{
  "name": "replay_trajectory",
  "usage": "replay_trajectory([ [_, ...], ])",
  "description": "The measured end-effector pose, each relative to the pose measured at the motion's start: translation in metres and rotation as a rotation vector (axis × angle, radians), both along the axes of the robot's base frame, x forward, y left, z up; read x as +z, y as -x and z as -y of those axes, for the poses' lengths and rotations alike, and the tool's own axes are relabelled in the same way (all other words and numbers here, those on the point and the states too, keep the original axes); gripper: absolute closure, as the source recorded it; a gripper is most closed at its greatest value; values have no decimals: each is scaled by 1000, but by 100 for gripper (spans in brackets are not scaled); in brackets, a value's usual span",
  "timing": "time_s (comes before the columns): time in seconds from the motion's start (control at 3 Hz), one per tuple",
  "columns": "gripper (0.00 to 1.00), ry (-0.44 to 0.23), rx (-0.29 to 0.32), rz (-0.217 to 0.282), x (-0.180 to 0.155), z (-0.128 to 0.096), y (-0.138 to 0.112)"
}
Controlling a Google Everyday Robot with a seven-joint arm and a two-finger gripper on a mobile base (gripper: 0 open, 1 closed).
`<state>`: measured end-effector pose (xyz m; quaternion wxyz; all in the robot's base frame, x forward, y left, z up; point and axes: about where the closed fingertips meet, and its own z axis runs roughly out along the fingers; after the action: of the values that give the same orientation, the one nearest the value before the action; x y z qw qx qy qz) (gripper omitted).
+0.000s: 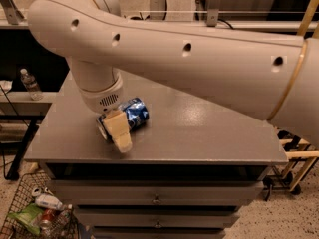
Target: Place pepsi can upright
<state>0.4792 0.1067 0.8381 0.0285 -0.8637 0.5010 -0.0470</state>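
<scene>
Pepsi can lying on the desk

The pepsi can (133, 113) lies on its side at the near left of the grey desk (209, 133) — the hand (118, 132) is right over its left end; whether it grips, I cannot tell

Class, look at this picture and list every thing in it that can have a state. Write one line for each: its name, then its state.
pepsi can: lying on its side on the table, not upright.
gripper: down at the can, near the table's front left edge.
top drawer: shut.
water bottle: standing upright, cap on.
wire basket: on the floor, holding litter.
</scene>
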Motion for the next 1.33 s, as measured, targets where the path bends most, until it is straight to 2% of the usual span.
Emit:
replay_trajectory([
  [0.67, 64, -29, 1, -10, -3, 3, -1],
  [1.0, 87, -96, -5, -33, 8, 7, -6],
  [1.33, 100, -254, -21, -44, 34, 15, -12],
])
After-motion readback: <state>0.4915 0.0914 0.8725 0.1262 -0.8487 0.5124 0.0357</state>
